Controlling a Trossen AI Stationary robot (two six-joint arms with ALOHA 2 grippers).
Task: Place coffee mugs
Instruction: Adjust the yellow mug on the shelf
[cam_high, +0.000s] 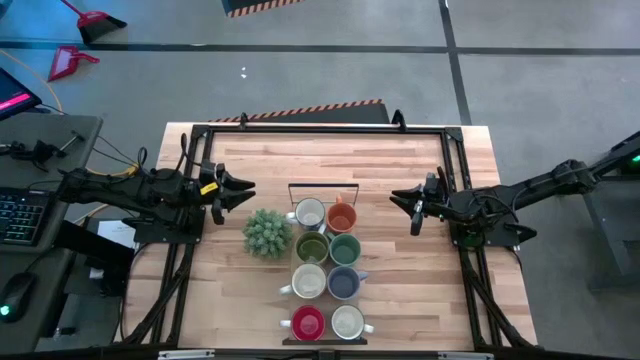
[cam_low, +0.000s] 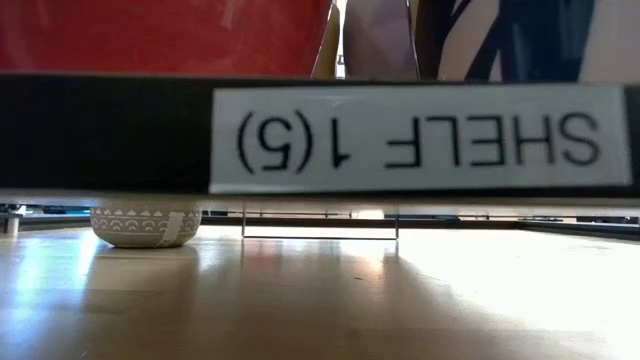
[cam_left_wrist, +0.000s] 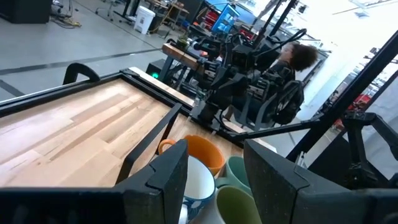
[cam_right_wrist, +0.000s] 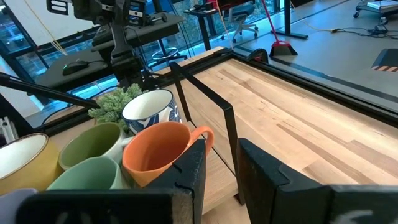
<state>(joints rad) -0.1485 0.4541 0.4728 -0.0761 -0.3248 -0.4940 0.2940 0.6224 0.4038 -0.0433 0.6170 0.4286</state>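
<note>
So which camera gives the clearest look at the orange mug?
The right wrist view: the orange mug sits close, with handle and rim plain. The high view shows it small from above. The left wrist view catches it partly behind a finger. The low view misses it.

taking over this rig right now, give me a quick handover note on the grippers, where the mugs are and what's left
Left gripper: open, empty, hovering beside the potted plant.
Right gripper: open, empty, hovering on the other side of the mugs.
Mugs: eight stand in two columns at the table's centre, from the patterned white mug and orange mug at the far end, by a thin black wire frame, to the red mug at the near edge.
Done: none is gripped; I can't tell whether any has been placed.
Left: pick and place the mugs.
</note>
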